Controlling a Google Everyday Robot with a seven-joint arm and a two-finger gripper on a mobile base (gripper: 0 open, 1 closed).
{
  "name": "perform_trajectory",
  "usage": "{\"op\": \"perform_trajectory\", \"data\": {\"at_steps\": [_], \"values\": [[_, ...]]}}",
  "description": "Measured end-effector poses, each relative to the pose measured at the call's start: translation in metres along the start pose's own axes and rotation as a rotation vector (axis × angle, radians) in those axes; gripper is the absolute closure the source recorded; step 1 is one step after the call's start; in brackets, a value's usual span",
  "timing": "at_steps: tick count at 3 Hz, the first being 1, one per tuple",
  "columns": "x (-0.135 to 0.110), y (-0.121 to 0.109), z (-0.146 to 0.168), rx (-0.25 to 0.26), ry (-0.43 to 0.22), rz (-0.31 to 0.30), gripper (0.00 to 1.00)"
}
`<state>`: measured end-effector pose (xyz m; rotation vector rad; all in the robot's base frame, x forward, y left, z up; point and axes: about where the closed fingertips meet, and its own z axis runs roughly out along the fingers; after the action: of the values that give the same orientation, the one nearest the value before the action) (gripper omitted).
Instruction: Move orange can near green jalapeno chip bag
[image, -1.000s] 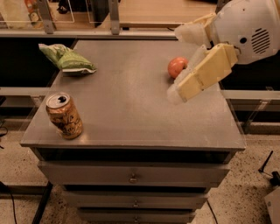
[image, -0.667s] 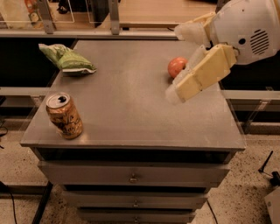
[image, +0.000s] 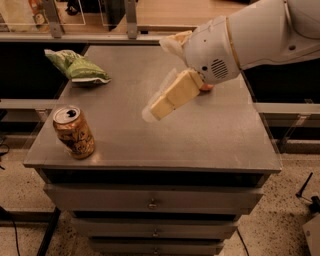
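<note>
The orange can (image: 73, 132) stands upright near the front left corner of the grey table (image: 210, 142). The green jalapeno chip bag (image: 77, 67) lies at the back left of the table, well behind the can. My gripper (image: 156, 79) hangs over the middle of the table, to the right of both and touching neither. It is open and empty, with one cream finger (image: 172, 96) pointing down-left towards the can and the other higher up, behind it.
A red-orange apple (image: 206, 88) sits at the right of the table, almost hidden behind my wrist. The table top sits on a cabinet of drawers (image: 150, 202). A rail and shelves run behind the back edge.
My arm has swung left, from the table's right side to over its middle, and now covers most of the apple. The can and the bag have not moved.
</note>
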<state>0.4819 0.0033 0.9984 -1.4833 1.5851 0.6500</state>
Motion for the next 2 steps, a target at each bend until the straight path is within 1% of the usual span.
{"op": "perform_trajectory", "data": {"at_steps": [1,2], "values": [[0.007,-0.011,0.044,-0.011,-0.035,-0.017,0.0],[0.016,-0.011,0.078,-0.057,-0.068,-0.003,0.0]]}}
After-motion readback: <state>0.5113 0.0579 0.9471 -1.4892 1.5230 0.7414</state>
